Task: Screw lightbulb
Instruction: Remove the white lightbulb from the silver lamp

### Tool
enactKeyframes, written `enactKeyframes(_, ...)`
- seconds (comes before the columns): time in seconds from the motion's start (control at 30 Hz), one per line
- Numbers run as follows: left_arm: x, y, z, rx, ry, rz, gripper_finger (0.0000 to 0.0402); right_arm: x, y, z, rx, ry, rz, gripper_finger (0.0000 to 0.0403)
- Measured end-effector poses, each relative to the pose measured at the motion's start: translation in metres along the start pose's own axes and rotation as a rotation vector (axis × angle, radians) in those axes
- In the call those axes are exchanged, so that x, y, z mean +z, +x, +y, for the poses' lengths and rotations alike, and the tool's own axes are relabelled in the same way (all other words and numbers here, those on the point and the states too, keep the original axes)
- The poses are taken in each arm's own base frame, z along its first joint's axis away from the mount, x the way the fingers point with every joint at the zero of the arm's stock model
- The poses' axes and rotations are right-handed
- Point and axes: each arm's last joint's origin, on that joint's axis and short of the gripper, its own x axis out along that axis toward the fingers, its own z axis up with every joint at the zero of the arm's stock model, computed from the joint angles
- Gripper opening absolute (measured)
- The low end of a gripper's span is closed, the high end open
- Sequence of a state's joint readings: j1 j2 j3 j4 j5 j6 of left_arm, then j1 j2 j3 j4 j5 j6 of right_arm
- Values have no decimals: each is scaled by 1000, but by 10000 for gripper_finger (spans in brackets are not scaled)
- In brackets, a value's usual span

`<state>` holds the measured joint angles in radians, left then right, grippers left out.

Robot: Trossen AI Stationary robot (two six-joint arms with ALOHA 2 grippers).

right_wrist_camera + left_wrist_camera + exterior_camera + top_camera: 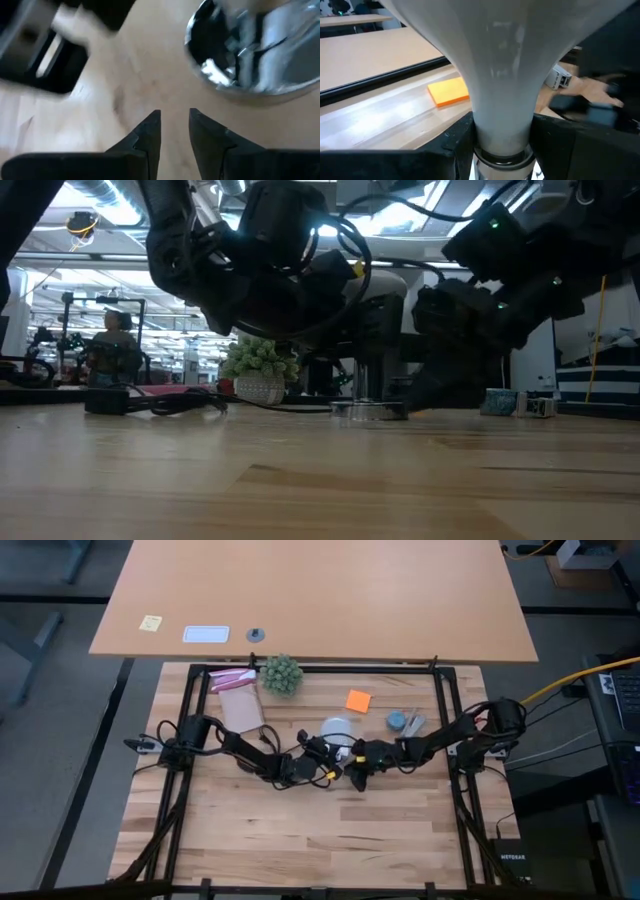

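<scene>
1. My left tool (502,145) is clamped on the lightbulb (502,65), its two dark fingers (455,142) pressed against either side of the bulb's narrow neck, just above a dark ring at its base.
2. The lightbulb stands upright near the middle of the tabletop (300,840), frosted white globe up; from above it shows as a pale round shape (337,730) between my two tools.
3. In the low view the bulb's lower end meets the silvery socket disc (370,410), which lies flat on the wood; I cannot tell how far the screw end is seated.
4. My right tool (175,125) sits just beside the socket disc (260,55), on the side away from my left arm. Its fingers stand a little apart with bare wood showing in the narrow gap between them, and they hold nothing.
5. An orange sticky note (358,700) lies on the tabletop just beyond the lightbulb, toward the far edge; it also shows behind the bulb in the left wrist view (449,92).
6. A spiky green ball plant (281,675) sits farther from the lightbulb, near the far rail, with a pinkish packet (238,705) beside it.
7. A small blue-grey object (403,722) rests beyond my right arm, near the sticky note.
</scene>
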<state>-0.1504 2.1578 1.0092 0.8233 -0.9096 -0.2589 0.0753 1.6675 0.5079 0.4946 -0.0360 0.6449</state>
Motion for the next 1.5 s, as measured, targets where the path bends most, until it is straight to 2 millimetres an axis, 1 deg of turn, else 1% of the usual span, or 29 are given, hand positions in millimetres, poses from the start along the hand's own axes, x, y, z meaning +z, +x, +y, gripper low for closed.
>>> enactKeyframes(0.13, -1, -6, -5, -20, 7, -2, 153, 8, -7, 0, -5, -17, -29, 102)
enactKeyframes(0.27, -2, -13, -10, -34, 12, -4, 153, 17, -24, 2, -31, -51, -45, 101)
enactKeyframes(0.37, -3, -15, -12, -42, 13, -4, 153, 26, -40, 3, -69, -74, -93, 101)
enactKeyframes(0.5, -3, -16, -12, -43, 10, -3, 153, 32, -52, 6, -101, -111, -153, 101)
enactKeyframes(0.67, -3, -15, -12, -46, 12, -3, 153, 33, -53, 7, -100, -125, -161, 101)
enactKeyframes(0.9, -3, -15, -12, -49, 9, -2, 153, 30, -53, 4, -148, -125, -135, 101)
enactKeyframes(1.2, -3, -16, -13, -52, 9, -1, 153, 30, -53, 4, -150, -124, -139, 101)
enactKeyframes(1.37, -3, -16, -13, -54, 9, -1, 153, 33, -54, 1, -262, -125, -212, 101)
enactKeyframes(1.43, -3, -16, -13, -54, 7, -1, 153, 34, -55, -1, -335, -145, -250, 101)
enactKeyframes(1.5, -3, -16, -13, -54, 7, -1, 153, 35, -55, -2, -368, -165, -264, 101)
